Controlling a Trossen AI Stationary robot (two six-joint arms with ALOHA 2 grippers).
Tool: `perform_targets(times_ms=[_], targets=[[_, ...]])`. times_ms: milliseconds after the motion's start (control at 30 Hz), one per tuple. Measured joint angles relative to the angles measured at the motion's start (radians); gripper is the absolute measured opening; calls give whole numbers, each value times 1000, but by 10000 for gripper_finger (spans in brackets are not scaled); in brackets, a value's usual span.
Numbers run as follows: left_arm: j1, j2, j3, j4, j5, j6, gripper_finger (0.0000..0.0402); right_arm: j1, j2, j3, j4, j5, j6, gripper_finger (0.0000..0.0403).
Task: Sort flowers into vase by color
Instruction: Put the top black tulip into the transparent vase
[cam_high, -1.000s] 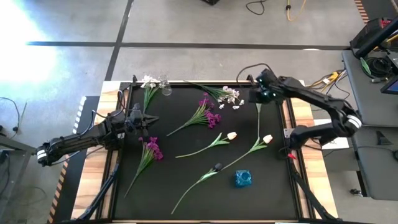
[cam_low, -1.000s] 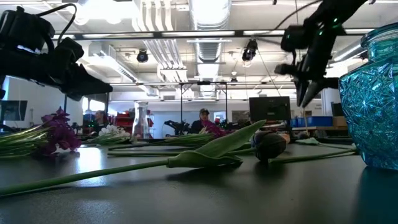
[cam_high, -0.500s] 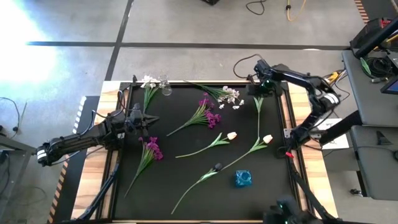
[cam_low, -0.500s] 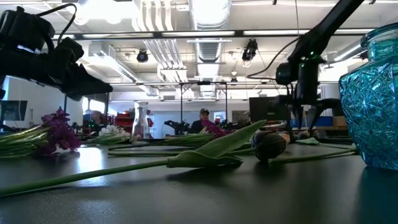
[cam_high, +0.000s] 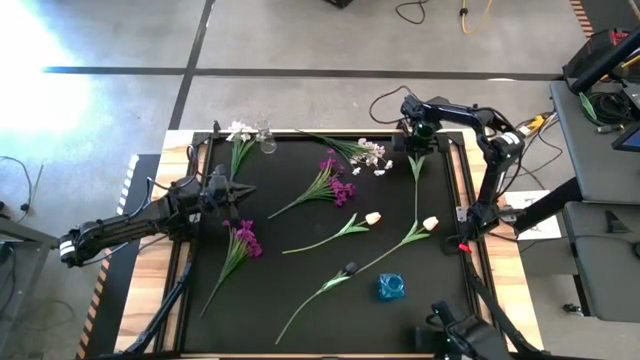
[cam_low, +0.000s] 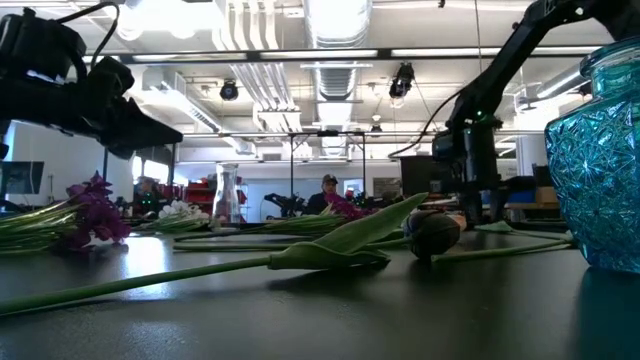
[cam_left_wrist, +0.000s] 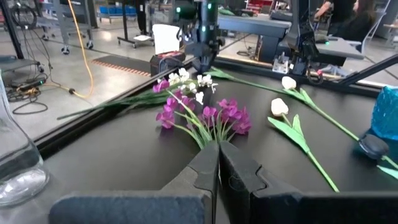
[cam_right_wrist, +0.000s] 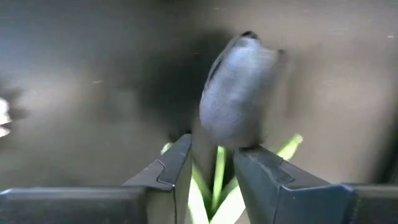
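High view: we see the right gripper (cam_high: 416, 140) at the far right edge of the black mat (cam_high: 300, 290), down over the upper end of a green stem (cam_high: 416, 185). In the right wrist view its fingers (cam_right_wrist: 168, 171) stand slightly parted with that stem (cam_right_wrist: 217, 171) between them; we cannot tell whether the pads press on it. A blurred pale shape beyond them we cannot identify.

The left gripper (cam_high: 236, 196) waits over the mat's left side, its fingers (cam_left_wrist: 208, 168) pressed together on nothing.

Flowers lie flat across the mat:
- white cluster (cam_high: 372, 153) just beside the right gripper
- magenta spray (cam_high: 338, 180) mid-mat
- second magenta spray (cam_high: 245, 237) near the left gripper
- white blossoms (cam_high: 238, 130) beside a clear glass vase (cam_high: 266, 140) at the far left corner
- two cream tulips (cam_high: 372, 217), (cam_high: 430, 223)
- dark bud (cam_high: 350, 268) near the blue vase (cam_high: 391, 287)
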Motion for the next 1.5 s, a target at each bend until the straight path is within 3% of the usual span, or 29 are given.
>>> perform_targets(times_ms=[200,433,800,1033,1300,1500], targets=[[0,3,0,3,-11,2,0,1,8,0,-4,9,-14,82],[0,4,0,19,-26,-116,0,-9,-68,-2,-1,29,-77,16],[1,2,0,143,-71,-292,0,-14,-328,19,-13,15,-127,10],[1,12,0,140,-71,-307,0,-27,-308,-54,-45,-90,-109,66],[1,35,0,138,-71,-311,0,-25,-184,-102,-35,-59,-83,164],[1,60,0,138,-71,-311,0,-25,-115,-105,-8,-60,-84,180]])
